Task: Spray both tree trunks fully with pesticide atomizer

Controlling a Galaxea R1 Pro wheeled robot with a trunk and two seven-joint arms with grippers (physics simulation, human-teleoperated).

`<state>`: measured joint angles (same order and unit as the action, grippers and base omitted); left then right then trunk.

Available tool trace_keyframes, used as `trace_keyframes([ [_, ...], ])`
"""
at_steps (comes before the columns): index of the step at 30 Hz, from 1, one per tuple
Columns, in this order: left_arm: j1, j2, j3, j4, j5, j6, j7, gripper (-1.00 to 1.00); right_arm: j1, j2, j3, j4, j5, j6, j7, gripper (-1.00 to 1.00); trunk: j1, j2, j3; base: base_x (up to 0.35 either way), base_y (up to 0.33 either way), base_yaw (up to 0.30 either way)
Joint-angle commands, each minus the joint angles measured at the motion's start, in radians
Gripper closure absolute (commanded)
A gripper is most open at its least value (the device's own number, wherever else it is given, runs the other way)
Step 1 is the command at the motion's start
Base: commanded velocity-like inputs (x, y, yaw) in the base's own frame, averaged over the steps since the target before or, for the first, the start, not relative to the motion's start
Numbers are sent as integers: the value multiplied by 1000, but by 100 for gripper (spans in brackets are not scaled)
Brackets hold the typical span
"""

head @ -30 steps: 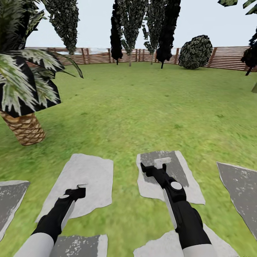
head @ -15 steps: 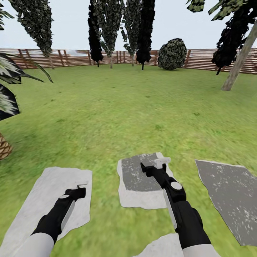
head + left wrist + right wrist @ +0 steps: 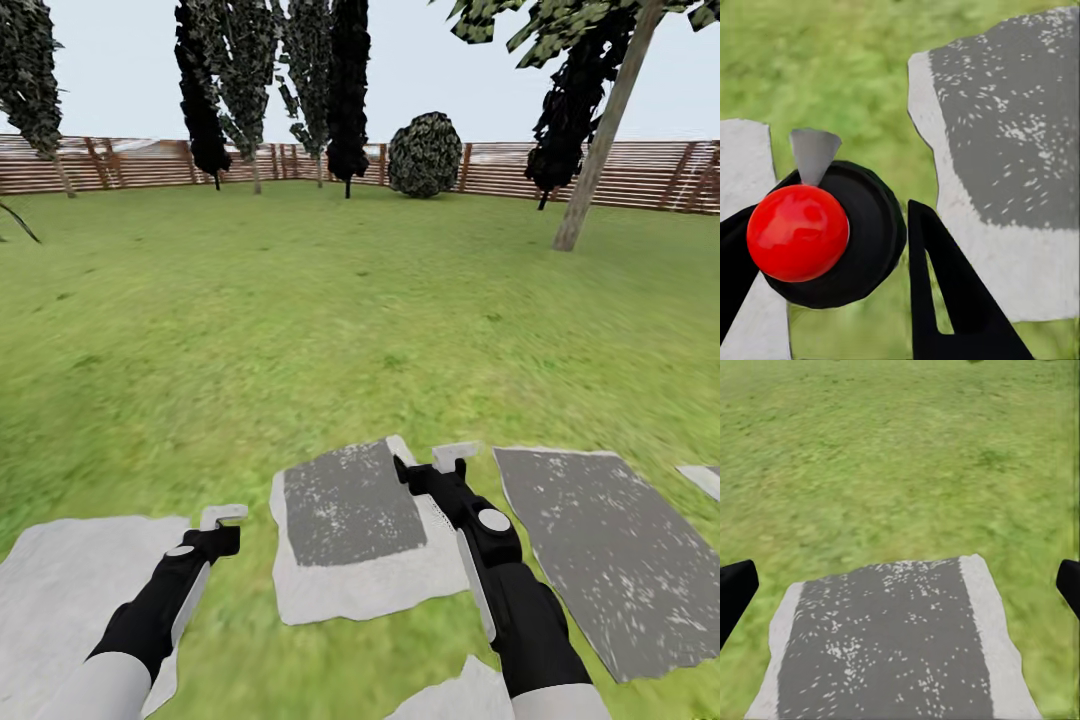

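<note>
I stand on the garden lawn [image 3: 300, 320] ringed by a brown slat fence [image 3: 130, 163]. One tree with a leaning grey-brown trunk [image 3: 598, 150] rises at the far right, near the fence. The pesticide atomizer is in my left gripper. My left gripper [image 3: 222, 517] hangs low over the grass beside a pale stepping stone [image 3: 60, 580]; its black fingers [image 3: 945, 300] stand apart around the atomizer. My right gripper [image 3: 455, 457] hovers over a grey stepping stone [image 3: 350, 520], and its fingertips [image 3: 735, 589] sit wide apart at the edges of the right wrist view.
Flat stepping stones [image 3: 590, 540] lie in a row just ahead of me. Thin dark trees [image 3: 347, 80] and a round bush [image 3: 425, 155] line the back fence. A red knob on a black disc [image 3: 799, 232] sits in the left gripper.
The whole view has swung to the right: the palm has slid off the left edge and the leaning trunk has come further in. Both arms keep their pose.
</note>
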<state>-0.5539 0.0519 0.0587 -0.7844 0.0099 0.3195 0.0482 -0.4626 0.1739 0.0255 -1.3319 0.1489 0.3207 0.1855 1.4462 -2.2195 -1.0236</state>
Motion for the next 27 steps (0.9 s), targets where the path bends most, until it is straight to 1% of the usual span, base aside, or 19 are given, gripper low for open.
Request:
trace_keyframes([
  [1, 0, 0, 0, -3, 1, 7, 2, 100, -1, 1, -1, -1, 11, 4, 6, -100, 0, 0, 0, 268, -172, -287],
  [10, 0, 0, 1, -3, 1, 6, 3, 100, -1, 1, -1, -1, 11, 5, 6, -100, 0, 0, 5, 278, -165, -289],
  [19, 0, 0, 1, -3, 2, 6, 4, 100, -1, 1, -1, -2, 9, 4, 6, -100, 0, 0, 1, 282, -153, -292],
  [27, 0, 0, 0, -3, 1, 6, 7, 100, -1, 1, -1, -3, 10, 4, 6, -100, 0, 0, 0, 320, -37, -297],
])
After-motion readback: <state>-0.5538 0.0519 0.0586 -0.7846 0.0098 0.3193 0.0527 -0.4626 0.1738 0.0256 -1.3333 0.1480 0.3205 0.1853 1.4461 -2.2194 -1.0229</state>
